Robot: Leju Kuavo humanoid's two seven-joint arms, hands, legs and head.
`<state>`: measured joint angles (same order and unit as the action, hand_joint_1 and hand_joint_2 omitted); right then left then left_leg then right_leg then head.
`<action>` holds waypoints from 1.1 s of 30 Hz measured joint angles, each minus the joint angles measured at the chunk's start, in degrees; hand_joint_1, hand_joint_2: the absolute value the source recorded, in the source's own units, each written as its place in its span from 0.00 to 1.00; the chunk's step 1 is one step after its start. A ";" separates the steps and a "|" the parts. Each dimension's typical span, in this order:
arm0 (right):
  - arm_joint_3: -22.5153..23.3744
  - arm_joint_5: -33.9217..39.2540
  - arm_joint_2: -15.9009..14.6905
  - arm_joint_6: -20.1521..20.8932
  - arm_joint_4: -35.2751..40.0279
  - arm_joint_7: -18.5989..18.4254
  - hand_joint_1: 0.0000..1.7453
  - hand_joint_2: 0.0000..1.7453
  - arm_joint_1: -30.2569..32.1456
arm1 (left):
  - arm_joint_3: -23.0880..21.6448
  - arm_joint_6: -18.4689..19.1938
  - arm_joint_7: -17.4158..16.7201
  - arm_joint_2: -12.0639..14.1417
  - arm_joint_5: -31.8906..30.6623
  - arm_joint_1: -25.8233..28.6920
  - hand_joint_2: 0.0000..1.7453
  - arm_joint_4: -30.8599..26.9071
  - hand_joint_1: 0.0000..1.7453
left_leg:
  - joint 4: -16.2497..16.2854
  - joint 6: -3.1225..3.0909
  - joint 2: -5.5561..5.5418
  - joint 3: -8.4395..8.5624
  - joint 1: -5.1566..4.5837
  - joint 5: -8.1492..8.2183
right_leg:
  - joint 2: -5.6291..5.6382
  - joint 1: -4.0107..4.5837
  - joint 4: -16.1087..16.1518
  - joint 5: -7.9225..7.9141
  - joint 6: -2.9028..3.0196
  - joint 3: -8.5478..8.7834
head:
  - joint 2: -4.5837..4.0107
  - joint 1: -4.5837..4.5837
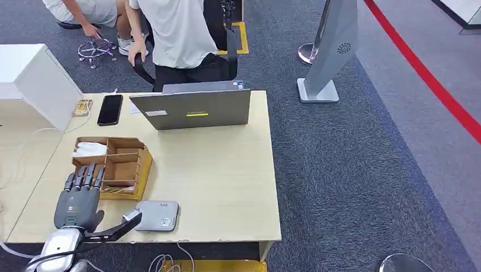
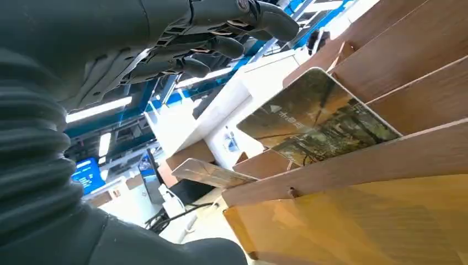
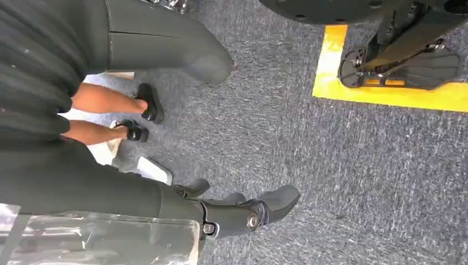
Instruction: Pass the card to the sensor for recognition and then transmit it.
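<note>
On the desk's (image 1: 227, 187) left side, the left hand (image 1: 79, 195) hovers over the wooden rack (image 1: 122, 164), fingers spread, holding nothing.
From left to right: a card (image 2: 320, 116) stands tilted in a rack slot near the hand; the grey sensor (image 1: 157, 215) lies just beside the rack; a laptop (image 1: 193, 107) sits behind. Beside the desk, the right hand (image 3: 243, 212) hangs over carpet, fingers loosely apart, empty.
</note>
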<state>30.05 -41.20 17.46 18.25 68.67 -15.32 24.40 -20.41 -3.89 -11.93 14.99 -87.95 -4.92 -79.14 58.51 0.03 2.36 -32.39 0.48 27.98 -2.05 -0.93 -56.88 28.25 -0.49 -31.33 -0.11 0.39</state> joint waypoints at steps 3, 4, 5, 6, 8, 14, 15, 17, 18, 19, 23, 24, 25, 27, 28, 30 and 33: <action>0.00 -0.04 0.00 0.07 0.13 -0.11 0.00 1.00 0.07 | 0.13 -0.22 0.43 0.00 0.00 0.34 1.00 0.00 0.00 | 0.00 0.00 0.00 0.00 0.00 0.00 | 0.00 0.00 0.00 0.00 0.00 0.00 | 0.00 0.00; -0.02 -0.04 0.00 0.09 0.22 -0.13 0.00 1.00 0.11 | 0.15 -0.31 0.70 0.00 0.00 0.44 1.00 0.00 0.00 | 0.00 0.00 0.00 0.00 0.00 0.00 | 0.00 0.00 0.00 0.00 0.00 0.00 | 0.00 0.02; -0.04 -0.07 0.00 0.09 0.22 -0.13 0.00 1.00 0.12 | 0.17 -0.35 0.77 0.00 0.00 0.52 1.00 0.00 0.00 | 0.00 0.00 0.00 0.00 0.00 0.00 | 0.00 0.00 0.00 0.00 0.00 0.00 | 0.00 0.02; -0.04 -0.15 0.00 0.09 0.22 -0.13 0.00 1.00 0.14 | 0.17 -0.44 1.09 -0.02 0.00 0.56 1.00 0.00 0.00 | 0.00 0.00 0.00 0.00 0.00 0.00 | 0.00 0.00 0.00 0.00 0.00 0.00 | 0.00 0.00; -0.09 -0.13 0.00 0.09 0.22 -0.13 0.00 1.00 0.16 | 0.26 -0.79 1.75 -0.24 0.00 0.71 1.00 -0.09 0.00 | 0.00 0.00 0.00 0.01 0.00 0.00 | 0.00 0.00 0.00 0.00 0.00 0.00 | 0.00 0.02; -0.77 0.02 0.00 -0.02 0.22 -0.11 0.00 1.00 0.33 | 0.41 -0.72 2.05 -0.83 0.00 0.80 1.00 -0.48 0.00 | 0.00 0.00 0.00 0.01 0.00 0.00 | 0.00 0.00 0.00 0.00 0.00 0.00 | 0.00 0.02; -0.90 0.02 0.00 -0.02 0.22 -0.06 0.00 1.00 0.32 | 0.42 -0.72 2.23 -0.92 0.00 0.79 1.00 -0.50 0.00 | 0.00 0.00 0.00 0.01 0.00 0.00 | 0.00 0.00 0.00 0.00 0.00 0.00 | 0.00 0.00; -1.07 0.02 0.00 -0.02 0.22 -0.04 0.00 1.00 0.34 | 0.42 -0.72 2.47 -1.09 0.00 0.79 1.00 -0.50 0.00 | 0.00 0.00 0.00 0.01 0.00 0.00 | 0.00 0.00 0.00 0.00 0.00 0.00 | 0.00 0.02; -1.11 0.02 0.00 -0.02 0.22 -0.04 0.00 1.00 0.35 | 0.42 -0.72 2.56 -1.16 0.00 0.79 1.00 -0.50 0.00 | 0.00 0.00 0.00 0.01 0.00 0.00 | 0.00 0.00 0.00 0.00 0.00 0.00 | 0.00 0.00; -1.11 0.02 0.00 -0.04 0.22 -0.02 0.00 1.00 0.34 | 0.44 -0.72 2.62 -1.29 0.00 0.79 1.00 -0.50 0.00 | 0.00 0.00 0.00 0.01 0.00 0.00 | 0.00 0.00 0.00 0.00 0.00 0.00 | 0.00 0.00; -1.11 0.00 0.00 -0.07 0.22 0.02 0.00 1.00 0.35 | 0.55 -0.72 2.78 -1.55 0.00 0.78 1.00 -0.50 0.00 | 0.00 0.00 0.00 0.01 0.00 0.00 | 0.00 0.00 0.00 0.00 0.00 0.00 | 0.00 0.00; -1.11 -0.02 0.00 -0.04 0.22 0.02 0.00 1.00 0.35 | 0.66 -0.70 2.91 -1.66 0.00 0.79 1.00 -0.50 0.00 | 0.00 0.00 0.00 0.01 0.00 0.00 | 0.00 0.00 0.00 0.00 0.00 0.00 | 0.00 0.00; -1.11 -0.02 0.00 -0.02 0.22 0.04 0.00 1.00 0.35 | 0.77 -0.68 2.93 -1.73 0.00 0.79 1.00 -0.50 0.00 | 0.00 0.00 0.00 0.01 0.00 0.00 | 0.00 0.00 0.00 0.00 0.00 0.00 | 0.00 0.00; -1.11 -0.04 0.00 0.00 0.22 0.04 0.00 1.00 0.36 | 1.16 -0.66 2.93 -1.86 0.00 0.79 1.00 -0.50 0.00 | 0.00 0.00 0.00 0.01 0.00 0.00 | 0.00 0.00 0.00 0.00 0.00 0.00 | 0.00 0.00; -1.11 -0.04 0.00 0.09 0.22 0.04 0.00 1.00 0.38 | 1.25 -0.66 2.93 -1.90 0.00 0.80 1.00 -0.50 0.00 | 0.00 0.00 0.00 0.01 0.00 0.00 | 0.00 0.00 0.00 0.00 0.00 0.00 | 0.00 0.02; -1.11 -0.04 0.00 0.17 0.22 0.04 0.00 1.00 0.40 | 1.31 -0.68 2.93 -1.95 0.00 0.85 1.00 -0.50 0.00 | 0.00 0.00 0.00 0.00 0.00 0.00 | -0.01 0.00 0.00 0.00 0.00 0.00 | 0.00 0.00; -1.11 -0.15 0.00 0.17 0.37 0.02 0.00 1.00 0.58 | 1.36 -0.70 2.91 -1.99 0.00 0.94 1.00 -0.50 1.00 | 0.00 0.00 0.00 0.00 0.00 0.00 | 0.00 0.00 0.00 0.00 0.00 0.00 | 0.00 0.00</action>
<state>28.94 -41.35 17.46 18.43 69.05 -15.30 24.98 -19.06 -4.59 -9.03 13.00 -87.95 -3.98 -79.65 58.51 0.03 2.36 -32.39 0.49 27.97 -2.05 -0.93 -56.88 28.24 -0.49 -31.33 -0.11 0.39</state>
